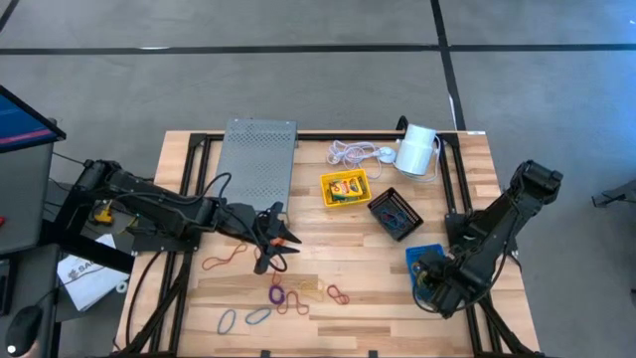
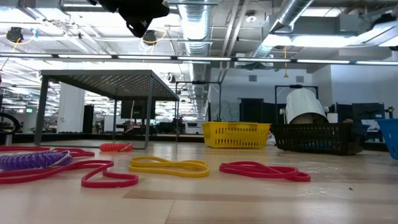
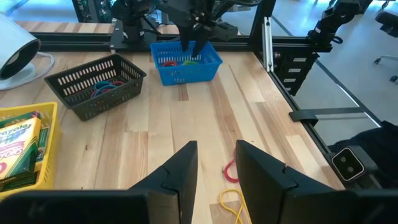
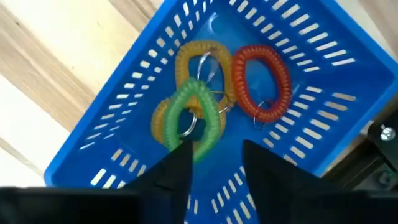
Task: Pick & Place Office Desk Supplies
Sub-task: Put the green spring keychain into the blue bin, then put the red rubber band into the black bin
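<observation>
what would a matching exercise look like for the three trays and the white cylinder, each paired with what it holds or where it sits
Column one:
1. blue tray
2. yellow tray
3. black mesh tray
4. white cylinder

Column two:
a. lies on its side near the table's far edge
b. holds a crayon box
c. holds coiled green, yellow and red loops, under the right gripper
d. holds thin coloured bands, between the other two trays

Pairs: 1-c, 2-b, 3-d, 4-a

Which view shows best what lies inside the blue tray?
The right wrist view: it looks straight into the blue tray, showing green, yellow and red coil bands. The left wrist view shows it far off, the high view mostly hidden under the right gripper, the low view only an edge.
</observation>
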Robot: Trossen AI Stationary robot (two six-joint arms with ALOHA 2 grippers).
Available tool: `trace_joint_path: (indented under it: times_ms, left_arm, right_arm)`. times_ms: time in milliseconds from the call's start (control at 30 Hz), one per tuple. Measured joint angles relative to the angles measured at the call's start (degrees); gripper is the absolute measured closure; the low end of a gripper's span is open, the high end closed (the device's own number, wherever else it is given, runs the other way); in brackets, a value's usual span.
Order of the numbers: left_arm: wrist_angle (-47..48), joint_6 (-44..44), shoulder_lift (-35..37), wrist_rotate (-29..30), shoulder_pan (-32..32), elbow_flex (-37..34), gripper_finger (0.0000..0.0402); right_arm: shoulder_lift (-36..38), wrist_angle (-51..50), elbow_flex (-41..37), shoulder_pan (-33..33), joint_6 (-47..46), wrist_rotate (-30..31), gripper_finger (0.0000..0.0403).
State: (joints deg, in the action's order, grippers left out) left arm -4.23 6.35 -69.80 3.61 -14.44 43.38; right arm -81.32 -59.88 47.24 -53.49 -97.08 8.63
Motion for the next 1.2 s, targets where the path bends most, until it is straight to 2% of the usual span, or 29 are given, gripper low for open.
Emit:
trace_joint_path:
  times_ms: [100,200,333,467,567,700,800,900,1100,1200]
  left_arm:
    - [0.00,-0.01,0.00,-0.01,0.00,0.00,0.0298]
    - [0.00,-0.02,0.00,-0.01,0.00,0.00,0.0298]
    - [0.00,0.00,0.00,-0.02,0.00,0.00,0.0298]
    - [-0.01,-0.02,0.00,0.00,0.00,0.00,0.0298]
    - [-0.06,0.00,0.00,0.02,0.00,0.00,0.0298]
    - [-0.60,-0.04,0.00,1.13,0.10,0.00,0.0298]
    - [-0.87,-0.06,0.00,1.35,1.06,0.00,0.0298]
    - [-0.73,-0.04,0.00,1.51,2.29,0.00,0.0298]
    - [4.02,0.06,0.00,1.49,4.66,0.00,0.0298]
    - [7.28,0.23,0.00,1.51,5.92,0.00,0.0298]
  right_arm:
    - [0.00,-0.40,0.00,-0.03,0.00,-0.25,0.0229]
    - [0.12,-0.35,0.00,-0.02,-0.26,-0.23,0.0211]
    - [2.05,-0.28,0.76,-0.04,-0.06,1.96,0.0214]
    - [5.55,-0.26,2.95,0.18,2.75,7.89,0.0233]
    - [8.21,4.54,3.80,1.70,8.57,13.39,0.0249]
    - [9.40,19.39,3.80,7.38,24.77,17.27,0.0266]
    - [7.87,31.56,3.82,13.19,37.74,15.68,0.0279]
    - [4.87,38.29,3.82,18.65,46.98,11.74,0.0292]
    - [-2.94,40.15,3.78,26.45,52.53,2.71,0.0305]
    - [-6.80,44.82,3.82,28.45,53.04,-1.85,0.0305]
